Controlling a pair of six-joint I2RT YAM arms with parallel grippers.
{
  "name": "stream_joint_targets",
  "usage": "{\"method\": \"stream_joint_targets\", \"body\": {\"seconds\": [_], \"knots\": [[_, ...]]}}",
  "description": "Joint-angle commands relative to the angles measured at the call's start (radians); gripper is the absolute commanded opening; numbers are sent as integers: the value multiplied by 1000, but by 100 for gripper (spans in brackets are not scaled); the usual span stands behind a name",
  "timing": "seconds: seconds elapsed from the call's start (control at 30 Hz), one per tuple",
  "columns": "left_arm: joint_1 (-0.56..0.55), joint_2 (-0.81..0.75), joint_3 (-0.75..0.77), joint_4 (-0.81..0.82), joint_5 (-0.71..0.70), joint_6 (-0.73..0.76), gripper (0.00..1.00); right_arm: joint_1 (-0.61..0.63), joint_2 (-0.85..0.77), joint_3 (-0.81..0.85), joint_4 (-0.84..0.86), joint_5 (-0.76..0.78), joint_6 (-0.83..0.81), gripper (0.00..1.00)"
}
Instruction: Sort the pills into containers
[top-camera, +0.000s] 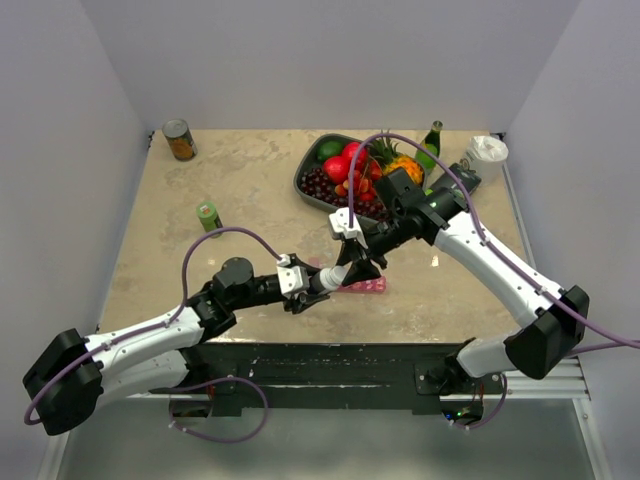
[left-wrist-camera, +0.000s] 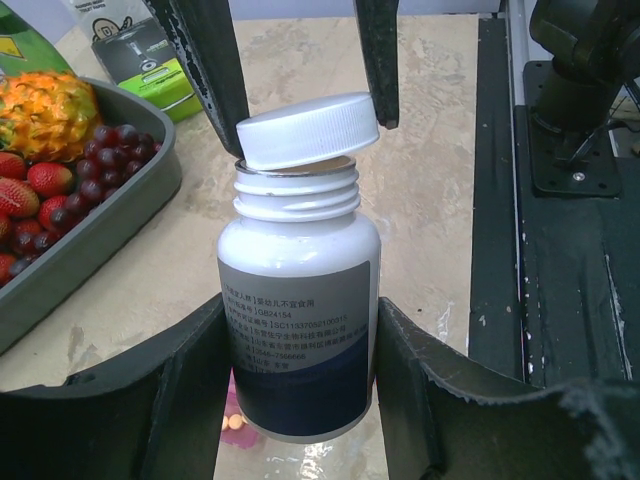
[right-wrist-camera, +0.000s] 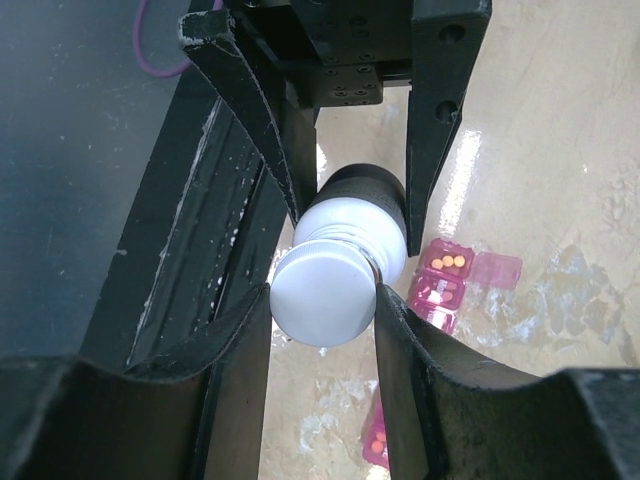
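The left pincer (left-wrist-camera: 300, 340) pinches the white bottle (left-wrist-camera: 298, 260); the right pincer (right-wrist-camera: 325, 300) pinches its tilted cap (left-wrist-camera: 308, 130) above pink containers (right-wrist-camera: 445, 275).

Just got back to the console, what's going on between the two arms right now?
The left pincer holds the white pill bottle by its body while the right pincer grips its white cap. The cap sits tilted over the exposed neck threads, so it looks unscrewed or nearly off. The pink pill organiser lies below them, some compartments open with a few orange pills inside.
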Motion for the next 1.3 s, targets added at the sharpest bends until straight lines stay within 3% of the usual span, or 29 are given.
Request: {"method": "stream_joint_targets", "body": {"seconds": [0.0, 0.7, 1.27], "knots": [[-12, -12, 36, 115, -4, -15, 0, 10, 7, 52, 33, 2, 26, 9], [-10, -35, 13, 123, -30, -46, 0, 9, -2, 80, 21, 75, 20, 10], [-10, -29, 35, 120, -74, -87, 0, 26, 15, 23, 41, -9, 32, 12]]}}
